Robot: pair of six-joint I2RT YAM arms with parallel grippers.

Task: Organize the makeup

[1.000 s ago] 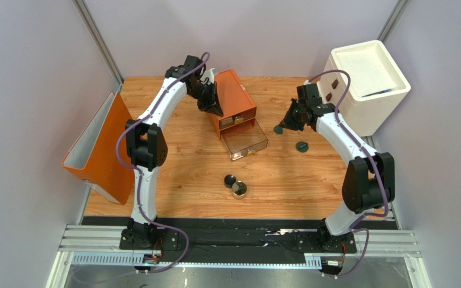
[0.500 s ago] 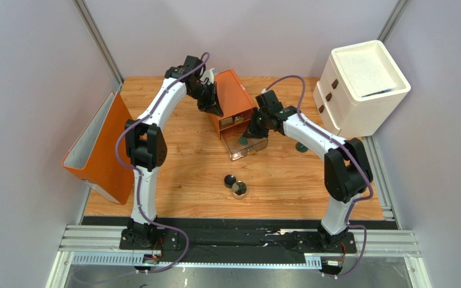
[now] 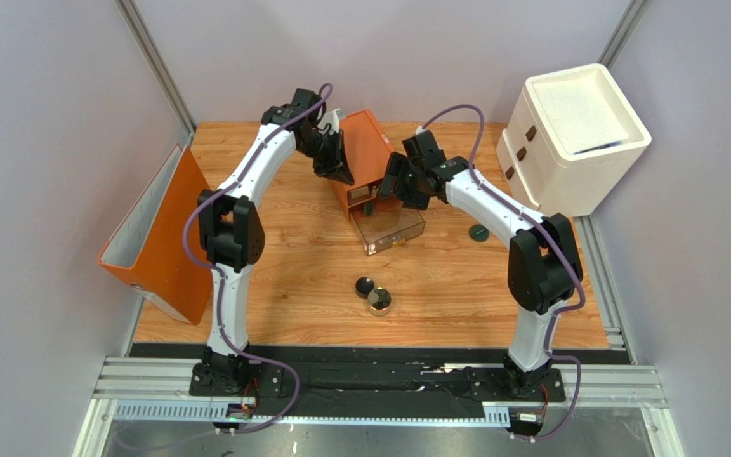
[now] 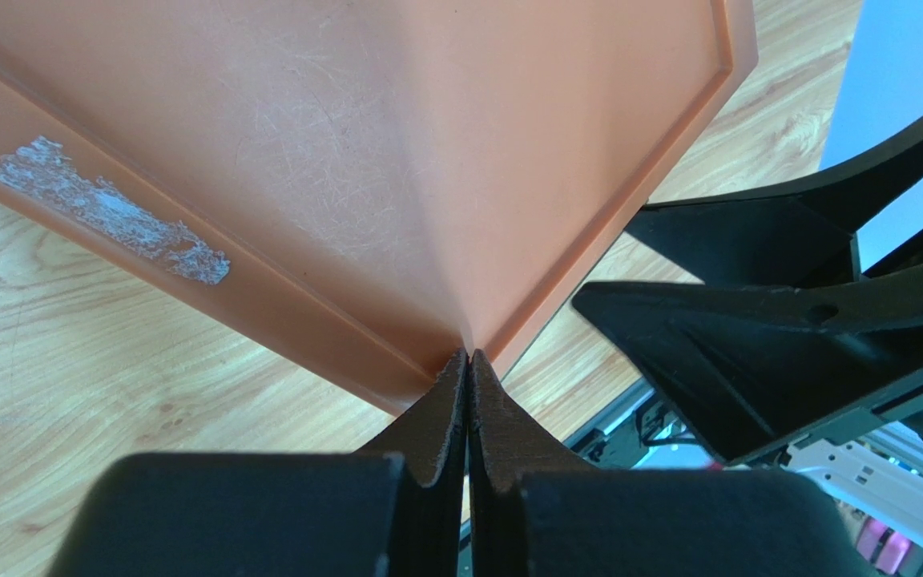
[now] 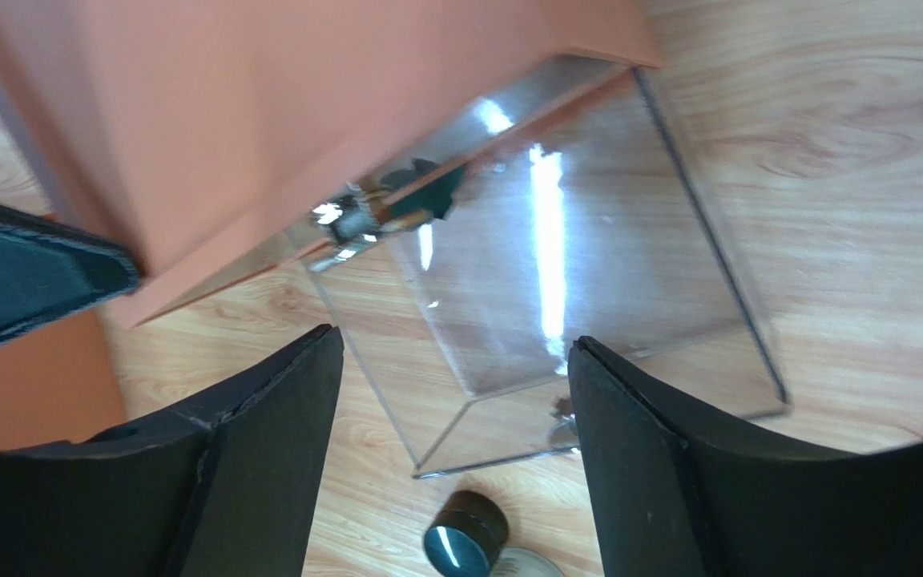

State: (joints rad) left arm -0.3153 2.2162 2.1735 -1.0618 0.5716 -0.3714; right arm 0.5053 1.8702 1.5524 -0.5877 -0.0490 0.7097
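My right gripper (image 3: 385, 190) (image 5: 457, 339) hangs open over the pulled-out clear drawer (image 3: 393, 228) (image 5: 551, 277) of the orange box (image 3: 371, 143), with nothing between its fingers. A dark-green piece (image 5: 424, 192) lies at the drawer's back, partly under the box. One dark-green disc (image 3: 479, 231) lies on the table to the right. The black round pot (image 3: 365, 285) (image 5: 466, 535) and the gold-rimmed jar (image 3: 379, 302) sit together nearer the front. My left gripper (image 3: 344, 174) (image 4: 469, 357) is shut, its tips against the orange box's edge (image 4: 430, 241). No tubes show.
A big white cabinet (image 3: 579, 133) stands at the back right. An orange-and-white bin (image 3: 155, 238) leans at the table's left edge. The two grippers are close together beside the orange box; the right one's black fingers (image 4: 767, 337) show in the left wrist view.
My right arm swung left from the table's right side to above the clear drawer, and its jaws went from shut on a dark-green disc to open. The left arm stayed put.
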